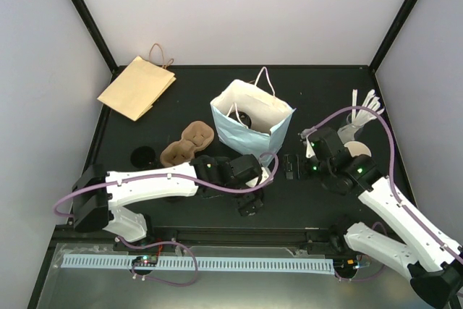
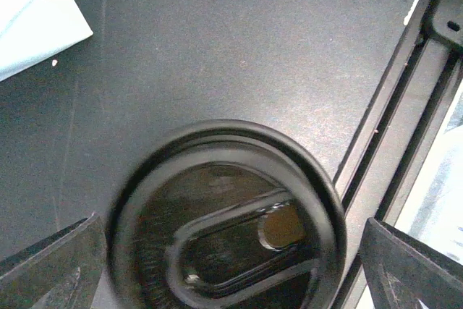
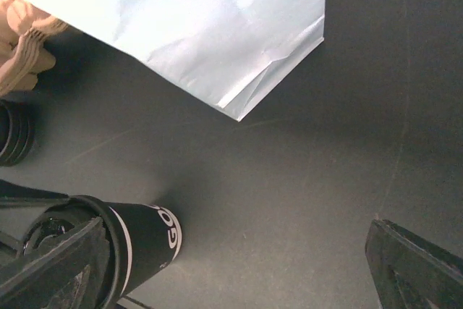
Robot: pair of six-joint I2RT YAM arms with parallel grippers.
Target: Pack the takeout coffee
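The takeout coffee (image 3: 143,240) stands upright on the black table; here its wall looks dark with white lettering. Its round black lid (image 2: 226,215) fills the lower left wrist view. My left gripper (image 2: 231,276) hangs directly over it, open, one finger on each side of the lid with a gap on the right. In the top view my left gripper (image 1: 253,187) covers the cup. My right gripper (image 3: 231,280) is open over bare table, the cup behind its left finger (image 3: 51,269). In the top view the right gripper (image 1: 292,165) points left.
An open pale blue paper bag (image 1: 249,117) stands behind the cup, with something dark inside. A flat brown bag (image 1: 137,88) lies far left. A pulp carrier (image 1: 188,142) and black lids (image 1: 143,155) sit left; stacked cups (image 1: 356,148) and white stirrers (image 1: 365,103) sit right.
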